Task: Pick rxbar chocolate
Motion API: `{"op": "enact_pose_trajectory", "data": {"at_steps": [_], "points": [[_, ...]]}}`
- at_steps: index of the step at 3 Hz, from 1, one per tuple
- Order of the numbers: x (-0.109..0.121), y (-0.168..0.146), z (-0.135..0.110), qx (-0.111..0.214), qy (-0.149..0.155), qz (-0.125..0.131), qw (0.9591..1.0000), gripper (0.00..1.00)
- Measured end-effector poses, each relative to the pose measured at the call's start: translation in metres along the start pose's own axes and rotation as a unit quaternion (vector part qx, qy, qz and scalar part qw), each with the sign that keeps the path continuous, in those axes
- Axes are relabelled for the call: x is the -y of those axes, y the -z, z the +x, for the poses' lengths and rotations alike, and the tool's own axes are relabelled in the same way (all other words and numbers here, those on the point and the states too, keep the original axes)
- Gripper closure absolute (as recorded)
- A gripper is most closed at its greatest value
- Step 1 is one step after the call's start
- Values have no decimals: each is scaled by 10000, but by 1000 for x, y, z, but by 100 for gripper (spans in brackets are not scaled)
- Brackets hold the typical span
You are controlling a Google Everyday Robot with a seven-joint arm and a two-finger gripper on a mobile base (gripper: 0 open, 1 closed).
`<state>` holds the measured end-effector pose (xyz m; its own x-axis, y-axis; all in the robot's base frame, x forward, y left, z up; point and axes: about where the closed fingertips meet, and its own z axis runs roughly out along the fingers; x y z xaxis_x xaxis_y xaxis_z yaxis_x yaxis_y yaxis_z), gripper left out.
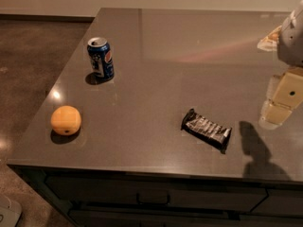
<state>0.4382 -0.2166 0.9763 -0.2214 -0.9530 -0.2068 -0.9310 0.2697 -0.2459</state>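
The rxbar chocolate (206, 129) is a flat black bar with white lettering, lying at a slant on the grey countertop (156, 79) near its front edge, right of centre. My gripper (278, 109) hangs at the right edge of the view, above the counter and to the right of the bar, apart from it. Its cream-coloured fingers (284, 94) point down and cast a dark shadow on the counter just right of the bar. Nothing shows between them.
A blue Pepsi can (100, 58) stands upright at the back left. An orange (66, 120) sits near the front left corner. The pale thing at the far right is one of my gripper's fingers. The counter's front edge drops to dark drawers (154, 197).
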Motion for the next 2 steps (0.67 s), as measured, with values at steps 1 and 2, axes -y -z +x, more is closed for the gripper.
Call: {"op": "enact_pose_trajectory", "data": {"at_steps": [1, 2], "points": [[0, 0, 0, 0, 0, 1, 10000, 0], [-8, -13, -16, 89, 124, -93, 9998, 0]]}}
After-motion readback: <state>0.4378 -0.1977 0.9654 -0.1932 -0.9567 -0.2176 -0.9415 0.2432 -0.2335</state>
